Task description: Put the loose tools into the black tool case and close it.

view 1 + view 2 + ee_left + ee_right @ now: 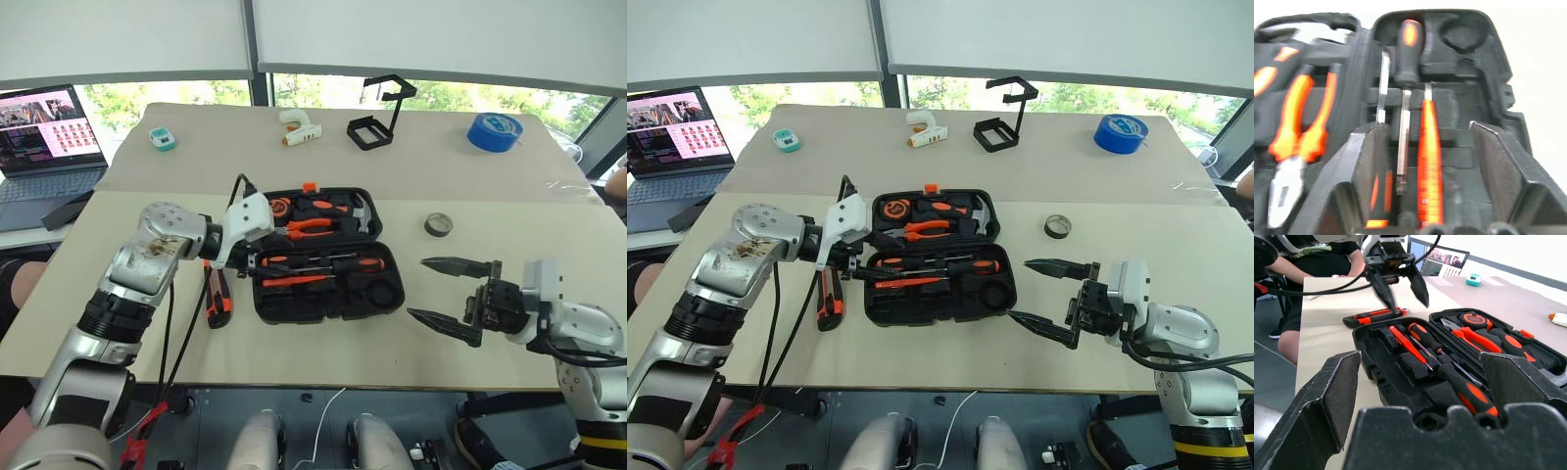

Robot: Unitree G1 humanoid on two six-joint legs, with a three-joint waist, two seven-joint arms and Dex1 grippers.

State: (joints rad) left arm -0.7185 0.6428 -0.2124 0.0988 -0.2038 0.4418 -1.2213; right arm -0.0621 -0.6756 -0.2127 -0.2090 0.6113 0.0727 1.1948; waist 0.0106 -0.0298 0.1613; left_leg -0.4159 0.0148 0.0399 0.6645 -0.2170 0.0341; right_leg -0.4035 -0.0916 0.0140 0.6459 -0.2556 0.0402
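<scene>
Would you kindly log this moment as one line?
left gripper: open above case | right gripper: open, empty | black tool case: open | utility knife: outside

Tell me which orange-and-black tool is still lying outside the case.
The utility knife, flat on the table beside the black tool case, on the left hand's side. The other orange-and-black tools all sit in the case's slots.

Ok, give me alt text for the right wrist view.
An open black tool case holds orange-and-black screwdrivers and pliers, framed by the right pincer standing open. Beyond it the left pincer hangs open above a utility knife.

Matt black plastic tool case [328, 299]
</scene>
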